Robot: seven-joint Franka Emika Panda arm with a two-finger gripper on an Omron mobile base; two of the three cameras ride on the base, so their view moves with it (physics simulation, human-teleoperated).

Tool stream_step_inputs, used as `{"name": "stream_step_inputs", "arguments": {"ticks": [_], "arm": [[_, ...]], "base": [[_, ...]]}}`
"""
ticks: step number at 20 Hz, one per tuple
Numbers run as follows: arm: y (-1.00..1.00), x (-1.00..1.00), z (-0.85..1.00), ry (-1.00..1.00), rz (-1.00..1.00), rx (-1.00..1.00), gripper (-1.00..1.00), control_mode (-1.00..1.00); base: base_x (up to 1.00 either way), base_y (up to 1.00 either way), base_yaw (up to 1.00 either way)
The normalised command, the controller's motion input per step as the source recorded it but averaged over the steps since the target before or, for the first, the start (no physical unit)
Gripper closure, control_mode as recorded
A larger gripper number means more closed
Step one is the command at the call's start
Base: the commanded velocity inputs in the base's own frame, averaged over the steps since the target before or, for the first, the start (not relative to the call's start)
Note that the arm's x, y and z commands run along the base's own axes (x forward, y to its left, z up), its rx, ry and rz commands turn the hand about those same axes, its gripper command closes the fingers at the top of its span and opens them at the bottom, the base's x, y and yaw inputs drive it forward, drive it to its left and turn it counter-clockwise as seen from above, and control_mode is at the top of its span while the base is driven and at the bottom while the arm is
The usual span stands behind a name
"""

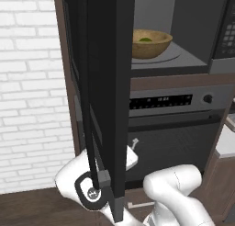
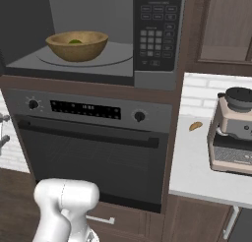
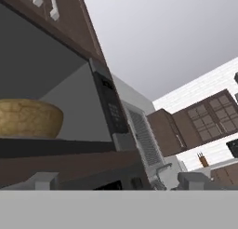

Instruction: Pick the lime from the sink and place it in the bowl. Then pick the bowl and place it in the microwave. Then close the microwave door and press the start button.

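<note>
The microwave (image 2: 113, 19) stands open, and its dark door (image 1: 105, 82) swings out toward me, seen edge-on. The wooden bowl (image 2: 77, 45) rests on the turntable inside with the lime (image 2: 75, 41) in it; both also show in the left base view, the bowl (image 1: 150, 43) and the lime (image 1: 145, 39). The keypad (image 2: 156, 34) is on the microwave's right. My gripper (image 3: 119, 181) is open and empty, low in front of the oven, below the microwave and beside the open door, looking up at the bowl (image 3: 28, 117). The sink is out of view.
Under the microwave is the oven (image 2: 93, 142) with knobs and a display. To the right, a pale counter (image 2: 189, 162) carries a coffee machine (image 2: 234, 130) and a small brown pastry (image 2: 196, 126). A white brick wall (image 1: 32, 82) lies left of the cabinet.
</note>
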Motion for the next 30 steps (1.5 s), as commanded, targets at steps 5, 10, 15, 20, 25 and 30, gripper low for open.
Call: {"name": "stream_step_inputs", "arguments": {"ticks": [5,10,15,20,25,30], "arm": [[1.0,0.03,-0.08,-0.07,0.0,0.0,-1.0,-1.0],[1.0,0.0,0.0,-0.11,0.0,0.0,-1.0,-1.0],[0.72,0.0,0.15,-0.12,0.01,0.04,-1.0,-1.0],[0.08,-0.02,0.62,-0.2,0.0,0.11,-1.0,-1.0],[0.0,-0.17,0.62,-0.21,0.0,0.15,-1.0,-1.0],[-0.48,-0.35,0.38,-0.2,0.0,0.15,-1.0,-1.0]], "base": [[0.0,0.0,0.0],[0.0,0.0,0.0],[0.0,0.0,0.0],[0.0,0.0,0.0],[0.0,0.0,0.0],[0.0,0.0,0.0]]}}
